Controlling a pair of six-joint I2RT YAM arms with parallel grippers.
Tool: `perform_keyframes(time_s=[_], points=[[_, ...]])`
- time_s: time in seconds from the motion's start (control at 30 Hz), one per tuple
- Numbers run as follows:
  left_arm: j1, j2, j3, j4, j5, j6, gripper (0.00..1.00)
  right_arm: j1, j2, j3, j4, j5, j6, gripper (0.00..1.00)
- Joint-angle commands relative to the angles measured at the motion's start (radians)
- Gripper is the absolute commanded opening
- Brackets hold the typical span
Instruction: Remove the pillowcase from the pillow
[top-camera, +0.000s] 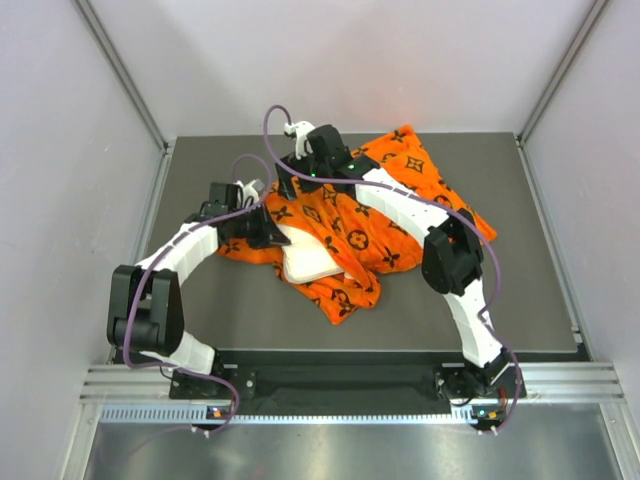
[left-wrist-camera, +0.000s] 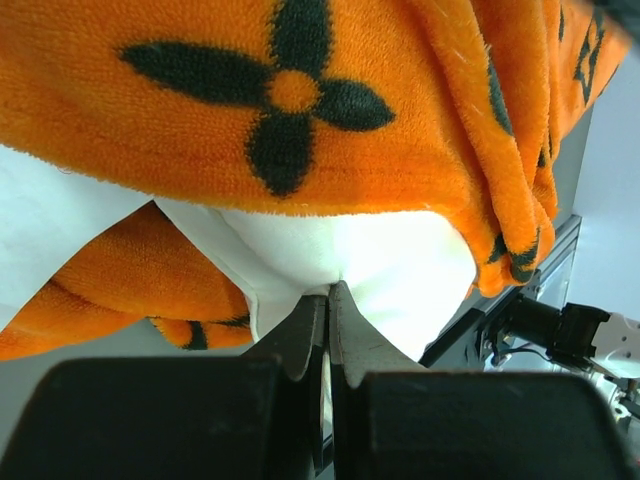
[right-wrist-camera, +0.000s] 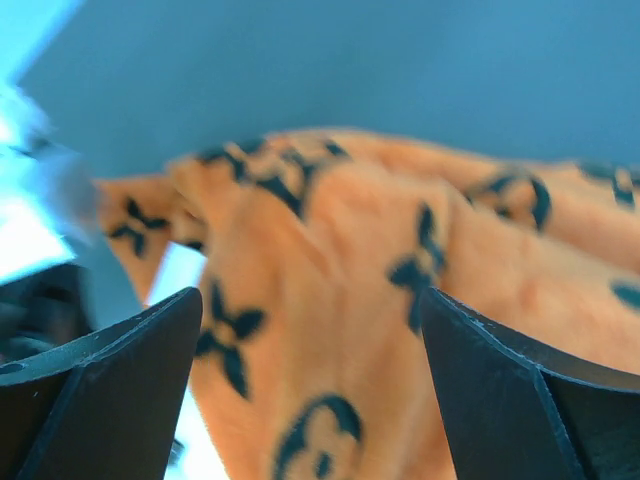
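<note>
The orange pillowcase (top-camera: 352, 292) with black motifs lies crumpled across the middle of the mat. The cream pillow (top-camera: 308, 258) sticks out of its opening on the left. My left gripper (top-camera: 272, 232) is at that opening. In the left wrist view it (left-wrist-camera: 328, 292) is shut, pinching an edge of the pillow (left-wrist-camera: 400, 265) under the pillowcase's rim (left-wrist-camera: 300, 120). My right gripper (top-camera: 291, 184) hovers at the far left part of the pillowcase. It (right-wrist-camera: 308, 295) is open and empty over the blurred orange fabric (right-wrist-camera: 350, 340).
The dark grey mat (top-camera: 200, 180) is bounded by white walls on three sides. A metal rail (top-camera: 330, 400) runs along the near edge. Purple cables (top-camera: 268, 130) loop above both arms.
</note>
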Motion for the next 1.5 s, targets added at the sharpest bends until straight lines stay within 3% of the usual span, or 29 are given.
perform_keyframes(time_s=[0.0, 0.37, 0.47, 0.53, 0.6, 0.63, 0.73, 0.8, 1.07, 1.47], points=[[-0.015, -0.026, 0.021, -0.052, 0.025, 0.037, 0.00, 0.027, 0.024, 0.093, 0.106, -0.045, 0.006, 0.89], [-0.083, -0.073, 0.025, -0.052, 0.070, 0.049, 0.00, 0.056, 0.164, 0.134, 0.122, 0.010, 0.011, 0.88], [-0.084, -0.095, 0.018, -0.061, 0.067, 0.063, 0.00, 0.058, 0.190, 0.133, 0.110, 0.009, -0.002, 0.84], [-0.084, -0.089, 0.024, -0.072, 0.068, 0.072, 0.00, 0.066, 0.204, 0.133, 0.084, 0.013, -0.008, 0.71], [-0.084, -0.081, 0.031, -0.093, 0.070, 0.078, 0.00, 0.067, 0.207, 0.131, 0.064, 0.030, -0.005, 0.64], [-0.084, -0.078, 0.038, -0.100, 0.074, 0.086, 0.00, 0.067, 0.207, 0.133, 0.062, 0.036, 0.009, 0.45], [-0.086, -0.073, 0.044, -0.126, 0.085, 0.103, 0.00, 0.066, 0.206, 0.149, 0.060, 0.121, 0.030, 0.08], [-0.087, -0.075, 0.049, -0.149, 0.100, 0.115, 0.00, 0.066, 0.207, 0.186, 0.057, 0.222, 0.043, 0.00], [-0.113, -0.092, 0.069, -0.282, 0.182, 0.201, 0.00, 0.052, 0.229, 0.277, 0.074, 0.516, 0.086, 0.00], [-0.132, -0.159, 0.075, -0.396, 0.235, 0.236, 0.00, -0.008, 0.245, 0.260, 0.048, 0.645, 0.106, 0.00]])
